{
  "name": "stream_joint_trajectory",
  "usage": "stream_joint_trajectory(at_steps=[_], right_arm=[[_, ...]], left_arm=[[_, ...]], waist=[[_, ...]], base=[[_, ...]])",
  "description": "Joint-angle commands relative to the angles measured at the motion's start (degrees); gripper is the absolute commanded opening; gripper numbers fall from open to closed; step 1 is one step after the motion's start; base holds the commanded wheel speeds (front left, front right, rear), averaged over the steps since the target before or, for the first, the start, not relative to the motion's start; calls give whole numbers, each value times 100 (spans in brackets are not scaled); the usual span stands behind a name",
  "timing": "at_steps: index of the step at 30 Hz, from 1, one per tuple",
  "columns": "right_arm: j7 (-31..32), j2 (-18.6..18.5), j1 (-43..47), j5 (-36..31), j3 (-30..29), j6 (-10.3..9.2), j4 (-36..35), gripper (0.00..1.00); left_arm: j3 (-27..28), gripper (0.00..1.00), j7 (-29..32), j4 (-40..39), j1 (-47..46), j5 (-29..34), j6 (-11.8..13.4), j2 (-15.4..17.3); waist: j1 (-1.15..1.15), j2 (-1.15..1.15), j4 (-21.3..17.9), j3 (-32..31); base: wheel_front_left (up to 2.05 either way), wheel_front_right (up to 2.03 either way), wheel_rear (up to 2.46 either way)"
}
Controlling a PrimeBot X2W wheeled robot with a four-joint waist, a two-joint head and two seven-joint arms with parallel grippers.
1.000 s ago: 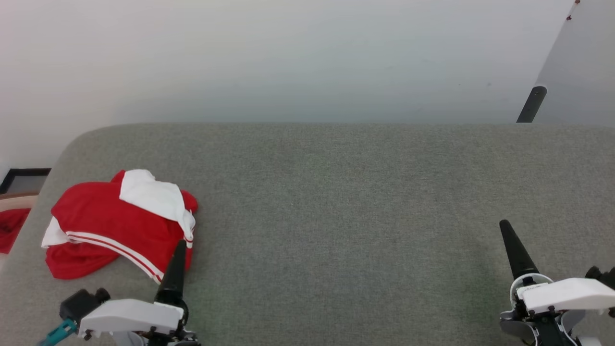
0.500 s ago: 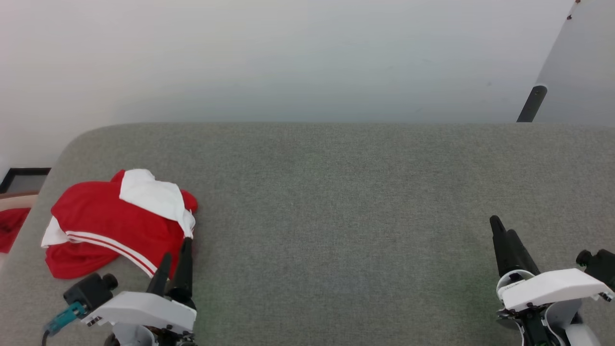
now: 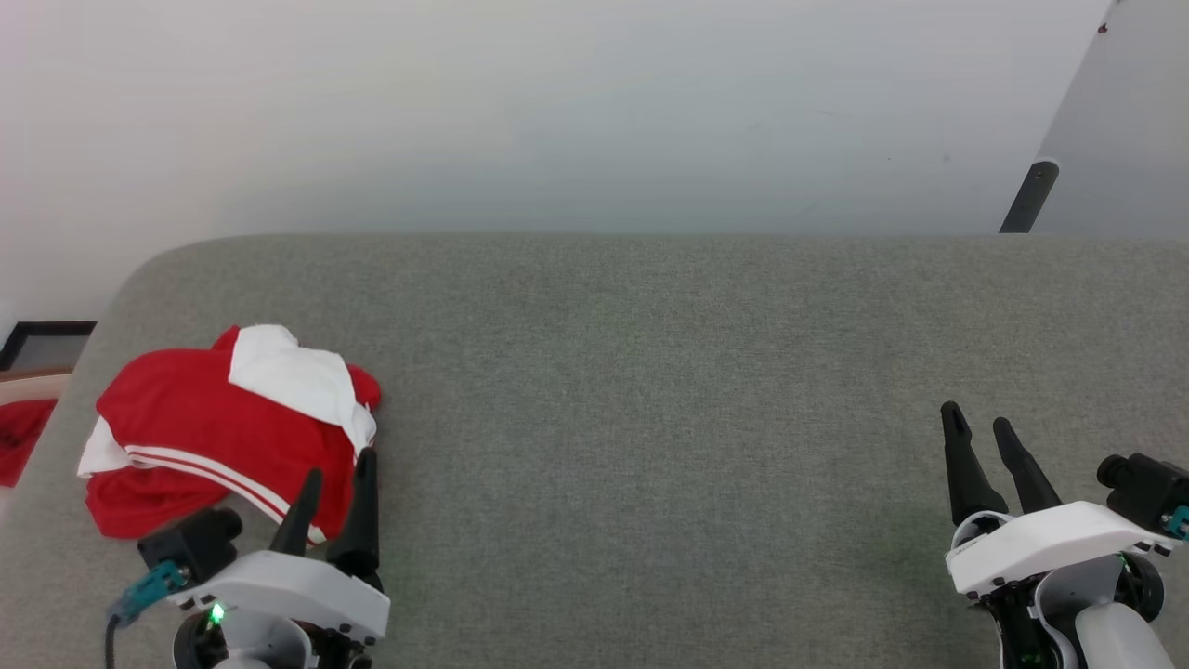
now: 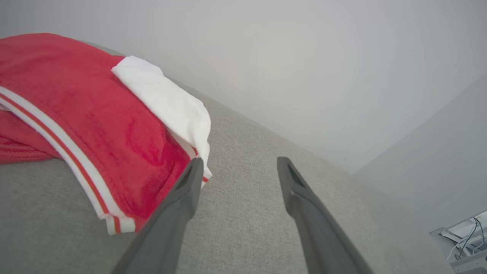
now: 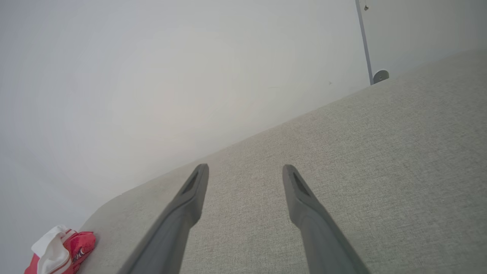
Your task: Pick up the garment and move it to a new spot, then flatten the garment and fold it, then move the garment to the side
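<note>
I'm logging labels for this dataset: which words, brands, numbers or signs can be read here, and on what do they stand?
No text can be read in any view.
The garment: stripes only, no print or label showing.
The left gripper and right gripper: no legible marking on their white housings.

Grey fabric surface (image 3: 650,390), rounded at its far-left corner. White wall (image 3: 557,111) stands behind its far edge. Dark post (image 3: 1028,198) leans beyond its far-right end. Off its left edge: black frame (image 3: 42,342) and plain red cloth (image 3: 20,439).
</note>
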Motion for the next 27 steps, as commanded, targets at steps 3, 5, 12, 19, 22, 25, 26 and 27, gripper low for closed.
stream_joint_trajectory(at_steps=[3,5,12,19,22,25,26,27], right_arm=[[-83,4,-167,-332,-16,4,-21,100],[-114,9,-179,-493,-16,4,-7,100],[-226,34,-220,-1037,-23,4,35,100],[-334,37,-265,-1508,-54,4,62,100],[-377,30,-267,-1712,-77,4,69,100],[-416,27,-272,-1905,-113,4,68,100],[-434,29,-274,-1966,-127,4,71,100],[-445,31,-273,-2027,-145,4,74,100]], left_arm=[[-31,100,-83,-56,-136,274,23,63],[-46,100,-118,-54,-140,410,16,74],[-42,100,-231,-69,-98,809,-19,95],[-32,100,-338,-73,-95,1194,-91,105],[-29,100,-378,-68,-93,1364,-111,106],[-28,100,-418,-25,-91,1531,-125,100],[-25,100,-432,-11,-94,1588,-134,96],[-22,100,-449,2,-99,1644,-141,96]], waist=[[0,0,-2,-1],[0,0,-4,-4],[0,0,-16,-12],[0,0,-17,-6],[0,0,-12,-10],[0,0,-9,-10],[0,0,-8,-11],[0,0,-6,-13]], base=[[0,0,0],[0,0,0],[0,0,0],[0,0,0],[0,0,0],[0,0,0],[0,0,0],[0,0,0]])
